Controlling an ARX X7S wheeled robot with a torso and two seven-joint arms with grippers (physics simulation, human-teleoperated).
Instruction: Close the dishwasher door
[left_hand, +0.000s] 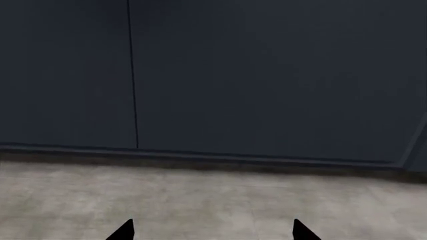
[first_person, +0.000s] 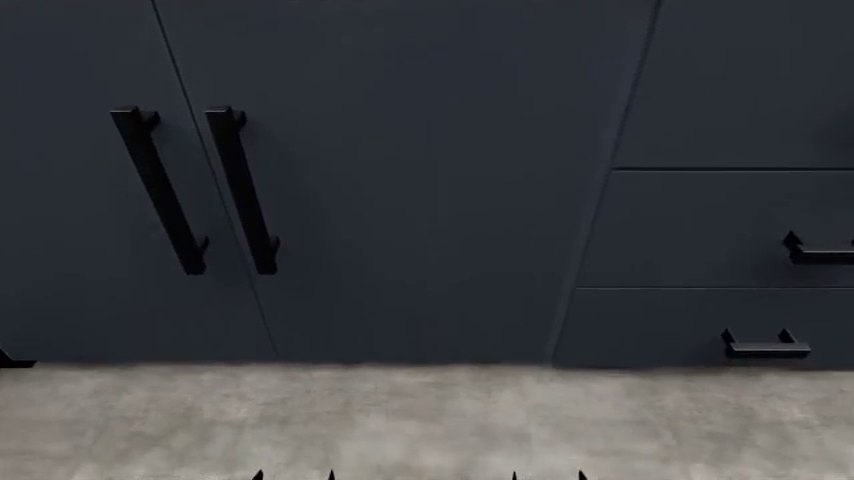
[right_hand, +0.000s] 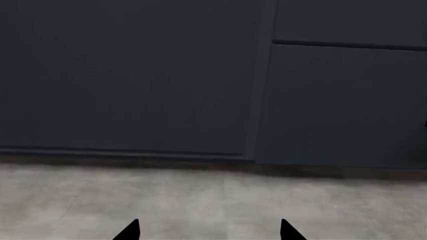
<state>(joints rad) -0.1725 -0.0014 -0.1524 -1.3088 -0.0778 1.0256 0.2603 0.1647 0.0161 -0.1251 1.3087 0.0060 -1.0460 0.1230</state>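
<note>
The dishwasher door is out of view in every frame. My left gripper is open and empty, its two black fingertips wide apart over the grey floor, facing navy cabinet doors. My right gripper is also open and empty, its fingertips spread over the floor before the cabinets. In the head view only the tips of the left gripper and the right gripper show at the lower edge.
Two navy cabinet doors carry black vertical bar handles. At the right are navy drawer fronts with short black handles. A grey concrete-like floor runs up to the dark toe kick.
</note>
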